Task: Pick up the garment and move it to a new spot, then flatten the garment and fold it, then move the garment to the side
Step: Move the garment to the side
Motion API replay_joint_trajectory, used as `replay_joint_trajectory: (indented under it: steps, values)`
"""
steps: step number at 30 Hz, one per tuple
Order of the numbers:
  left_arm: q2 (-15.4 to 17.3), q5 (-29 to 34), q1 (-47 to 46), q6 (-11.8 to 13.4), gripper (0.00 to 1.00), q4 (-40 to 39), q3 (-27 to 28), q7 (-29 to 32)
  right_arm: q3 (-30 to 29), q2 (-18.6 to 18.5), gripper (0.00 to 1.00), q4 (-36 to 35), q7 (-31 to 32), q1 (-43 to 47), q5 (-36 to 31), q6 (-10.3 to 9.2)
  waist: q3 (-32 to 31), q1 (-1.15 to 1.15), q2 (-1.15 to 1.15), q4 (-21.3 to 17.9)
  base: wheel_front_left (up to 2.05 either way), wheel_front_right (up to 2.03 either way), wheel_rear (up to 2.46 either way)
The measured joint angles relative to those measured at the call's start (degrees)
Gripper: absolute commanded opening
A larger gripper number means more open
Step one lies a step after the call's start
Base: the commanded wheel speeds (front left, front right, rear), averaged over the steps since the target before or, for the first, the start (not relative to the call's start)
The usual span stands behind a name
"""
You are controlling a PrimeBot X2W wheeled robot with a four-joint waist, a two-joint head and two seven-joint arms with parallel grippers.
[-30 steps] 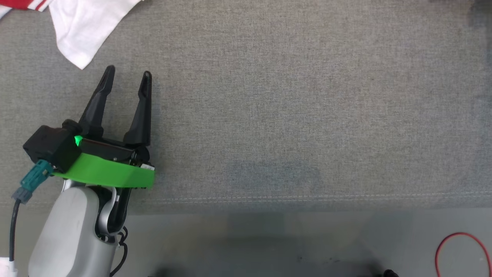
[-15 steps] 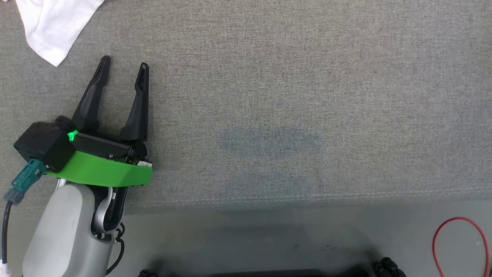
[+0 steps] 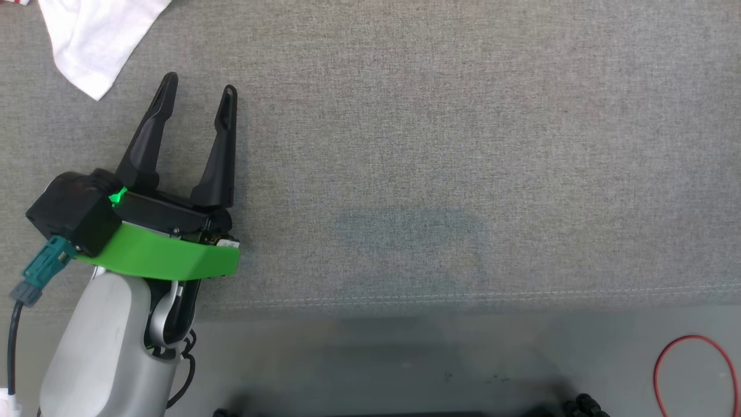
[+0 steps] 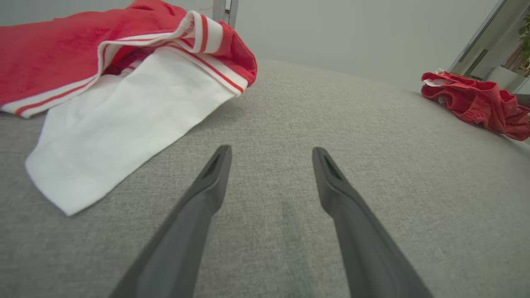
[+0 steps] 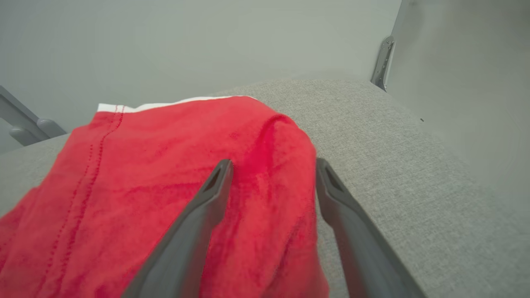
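Note:
The garment (image 4: pixel 124 107) is red with white stripes and a white panel, lying rumpled on the grey cushioned surface (image 3: pixel 440 145). In the head view only its white corner (image 3: pixel 98 40) shows, at the top left. My left gripper (image 3: pixel 200 84) is open and empty on the bare surface, its tips just right of and slightly past the point of that corner; the left wrist view shows the left gripper (image 4: pixel 271 151) with the cloth to its left. My right gripper (image 5: pixel 274 163) has its fingers spread wide over red cloth (image 5: pixel 145 165) with a white far edge, which lies slack under and between them.
A second crumpled red garment (image 4: pixel 476 103) lies at the far right of the surface. The surface's stitched front edge (image 3: pixel 463 296) runs across the head view, with grey floor below it and a red cable loop (image 3: pixel 692 362) at the lower right. A metal bracket (image 5: pixel 383 62) marks a far corner.
The white corner has slid toward the upper left of the head view and the red part has left the frame. My left gripper has edged forward, still open.

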Motion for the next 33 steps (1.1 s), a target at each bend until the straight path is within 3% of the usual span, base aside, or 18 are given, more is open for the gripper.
replay_joint_trajectory:
  steps: [6,12,25,33]
  values:
    - [-0.6,-0.1,0.0,0.0,1.0,0.0,-0.1,0.0,0.5,0.0,1.0,2.6,-3.8,1.0,-2.6,-3.48,-1.6,0.0,0.0,0.3,0.0,0.0,0.0]
    - [-1.7,-0.8,0.0,0.0,1.0,0.9,-0.8,0.0,0.3,1.4,1.0,3.5,-7.4,3.4,-2.9,-4.07,-4.4,0.0,0.0,0.3,0.0,0.0,0.0]
    - [-2.2,-1.3,0.6,0.0,1.0,4.6,0.2,-0.1,1.3,5.5,1.0,-5.1,-8.8,7.1,-4.1,0.58,-14.5,0.0,0.0,-1.0,0.0,0.0,0.0]
    - [-2.2,-1.5,3.9,0.0,1.0,7.5,2.0,-0.1,0.6,8.8,1.0,-13.2,-8.8,14.8,-4.8,2.01,-21.0,0.0,0.0,-2.0,0.0,0.0,0.0]
